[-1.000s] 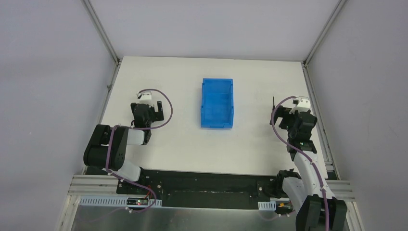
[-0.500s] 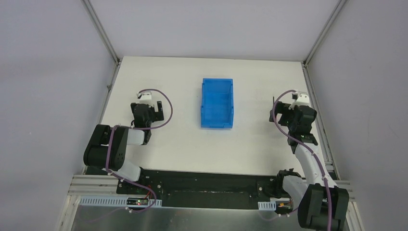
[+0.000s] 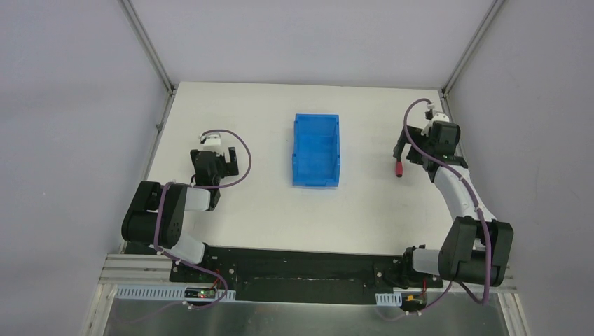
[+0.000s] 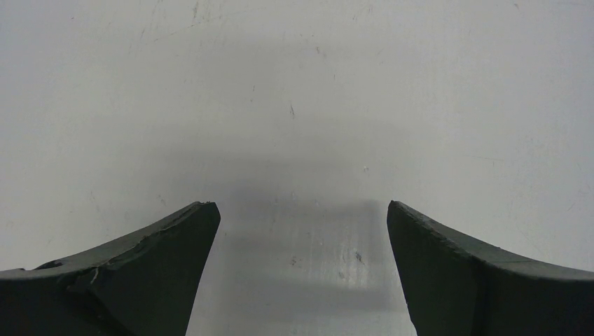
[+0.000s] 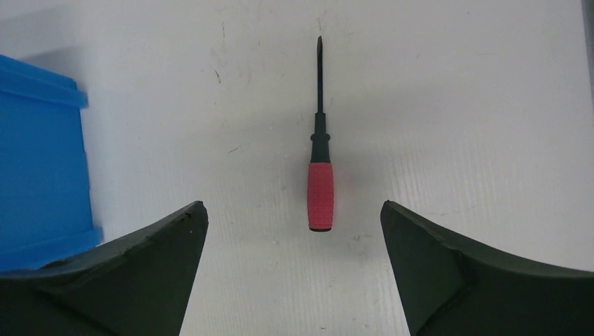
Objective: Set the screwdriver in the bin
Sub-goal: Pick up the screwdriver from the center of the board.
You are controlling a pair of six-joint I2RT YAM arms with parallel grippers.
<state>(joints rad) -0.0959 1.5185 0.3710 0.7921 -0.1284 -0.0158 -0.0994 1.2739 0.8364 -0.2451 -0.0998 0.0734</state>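
The screwdriver (image 5: 319, 189), ribbed red handle, thin black shaft, lies on the bench (image 5: 455, 105) centred before the wide-spread right claw (image 5: 292, 207).

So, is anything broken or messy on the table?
Nothing stands out. The screwdriver lies flat on the table beside the bin, not in it yet. The bin sits upright and empty. The right hand is open over the screwdriver.

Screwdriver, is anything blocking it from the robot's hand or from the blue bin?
Nothing visible does. The screwdriver lies alone on the table, just ahead of the open right gripper, with only bare table between them. From it across to the bin there is only bare table too.
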